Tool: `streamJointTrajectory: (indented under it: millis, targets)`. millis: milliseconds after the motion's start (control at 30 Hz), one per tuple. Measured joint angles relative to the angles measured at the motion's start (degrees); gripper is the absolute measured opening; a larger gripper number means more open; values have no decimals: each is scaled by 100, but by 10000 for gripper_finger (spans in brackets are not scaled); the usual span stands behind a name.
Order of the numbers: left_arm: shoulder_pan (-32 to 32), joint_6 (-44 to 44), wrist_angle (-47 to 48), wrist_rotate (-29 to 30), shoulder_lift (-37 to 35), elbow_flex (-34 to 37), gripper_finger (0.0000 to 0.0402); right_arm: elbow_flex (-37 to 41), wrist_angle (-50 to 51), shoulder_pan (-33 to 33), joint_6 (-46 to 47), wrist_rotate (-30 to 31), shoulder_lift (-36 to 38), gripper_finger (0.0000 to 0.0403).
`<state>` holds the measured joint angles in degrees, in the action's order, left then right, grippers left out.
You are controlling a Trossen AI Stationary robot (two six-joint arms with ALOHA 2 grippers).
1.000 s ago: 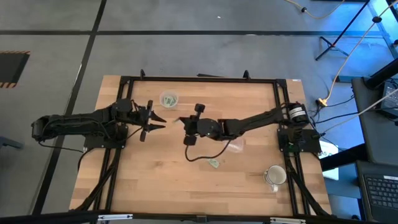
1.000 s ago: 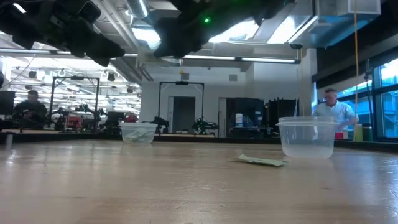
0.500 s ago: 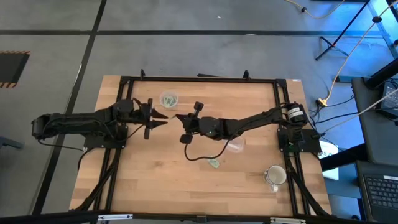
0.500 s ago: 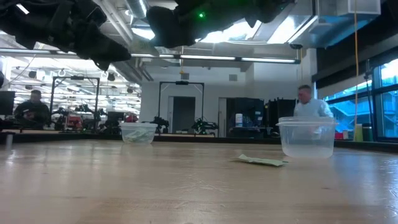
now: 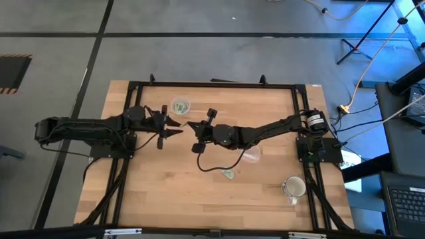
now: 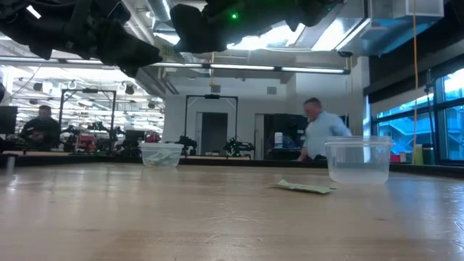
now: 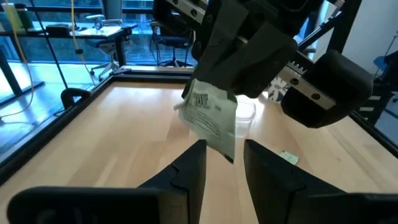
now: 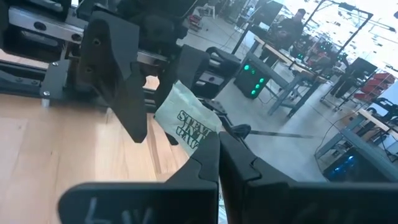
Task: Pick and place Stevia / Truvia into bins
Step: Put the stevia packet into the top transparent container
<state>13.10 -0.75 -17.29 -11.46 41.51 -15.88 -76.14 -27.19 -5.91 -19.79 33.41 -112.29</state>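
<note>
- Pale green Stevia packet (image 8: 189,122) with dark print, slightly crumpled, pinched in the right claw (image 8: 217,149), fingers pressed together on its edge, above the table's (image 5: 166,192) middle.
- Left claw (image 7: 221,163) spread, fingers either side of the same packet's lower edge; contact perhaps, hard to tell.
- Second packet (image 5: 228,174) flat on the wood, near a clear cup (image 6: 358,159).
- Far cup (image 5: 180,105) with green packets inside.
- White mug (image 5: 293,188) near the right front corner.
- Pale wooden planks, black frame; beyond, a workshop with a person (image 6: 319,130) walking.
</note>
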Motion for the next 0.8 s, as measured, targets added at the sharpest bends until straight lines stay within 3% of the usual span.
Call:
streamJointTrajectory:
  millis: [800]
  targets:
    - [0, 4, -58, 47, 51, 0, 102, 0, 183, -33, 46, -1, 0, 5]
